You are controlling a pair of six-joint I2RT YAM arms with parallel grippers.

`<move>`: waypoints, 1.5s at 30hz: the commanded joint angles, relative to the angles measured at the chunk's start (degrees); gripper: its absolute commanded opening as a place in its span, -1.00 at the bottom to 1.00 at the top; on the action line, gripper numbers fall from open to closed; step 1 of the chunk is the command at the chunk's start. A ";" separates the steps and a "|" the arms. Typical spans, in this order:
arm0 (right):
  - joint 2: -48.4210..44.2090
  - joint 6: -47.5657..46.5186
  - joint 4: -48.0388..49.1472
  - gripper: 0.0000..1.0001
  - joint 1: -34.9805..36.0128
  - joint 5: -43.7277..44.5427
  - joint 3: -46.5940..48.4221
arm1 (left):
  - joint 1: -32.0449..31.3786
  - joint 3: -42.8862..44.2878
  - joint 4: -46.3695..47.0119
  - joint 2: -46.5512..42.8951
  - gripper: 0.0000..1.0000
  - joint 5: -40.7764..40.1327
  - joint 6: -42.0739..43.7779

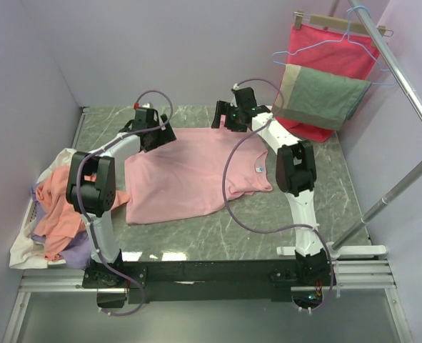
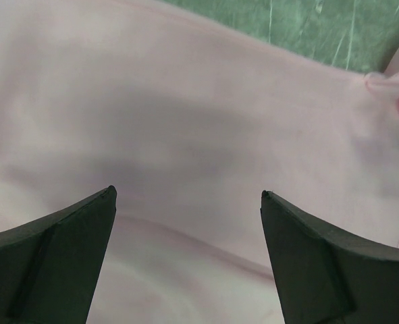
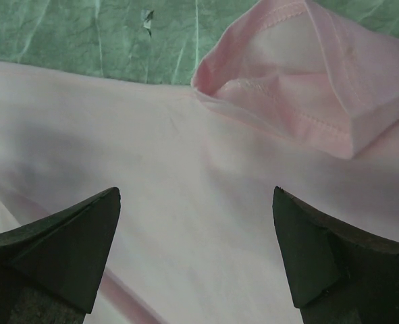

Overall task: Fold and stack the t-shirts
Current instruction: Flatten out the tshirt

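Got one light pink t-shirt [image 1: 196, 179] spread out in the middle of the bench [image 1: 339, 200], collar end toward the right edge, hem toward the left. Mostly flat, with a few soft wrinkles.

Seeing the left gripper [image 1: 153, 137] over the far left part of that shirt, with its jaws spread wide and nothing pinched between them. Just pink fabric underneath in the wrist view. Can't tell whether the fingertips actually touch the cloth.

Same deal with the right gripper [image 1: 228, 118]: up at the shirt's far edge, more toward the right, jaws wide apart and pinching nothing. Just beyond its fingers, a sleeve [image 3: 300, 74] folded back on itself with the stitched hem showing, then green marbled bench past that.

Over at the left edge, got a rumpled pile of more shirts: a salmon-orange t-shirt [image 1: 57, 207] on top, a white t-shirt [image 1: 25, 246] underneath and spilling off the edge, and a bit of lilac t-shirt [image 1: 78, 251] poking out on the near side.

Past the far right corner, seeing a red cloth [image 1: 332, 50] on a hanger and a grey-green and beige cloth [image 1: 318, 96] draped in front of it, both on a metal rail [image 1: 403, 86]. Well apart from the pink shirt.
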 commanded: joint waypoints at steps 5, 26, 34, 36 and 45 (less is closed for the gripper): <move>10.96 1.90 -4.81 0.99 -0.87 -2.17 16.26 | -4.44 -1.61 0.65 2.04 0.86 0.86 -1.77; 17.20 -2.04 15.49 0.99 -4.92 7.51 27.33 | -5.41 -1.96 -1.19 2.84 0.86 -1.26 -0.90; 11.59 -7.15 16.13 0.99 -2.90 3.99 21.80 | -5.50 -2.75 -0.31 2.49 0.86 -1.34 -1.16; 9.83 -7.15 14.71 0.99 -2.55 3.03 19.61 | -5.59 -2.58 -0.49 2.49 0.86 -1.34 -0.90; 4.55 -5.31 7.77 0.99 -1.14 -0.76 13.11 | -5.59 -1.96 -1.28 2.57 0.87 -1.34 -0.37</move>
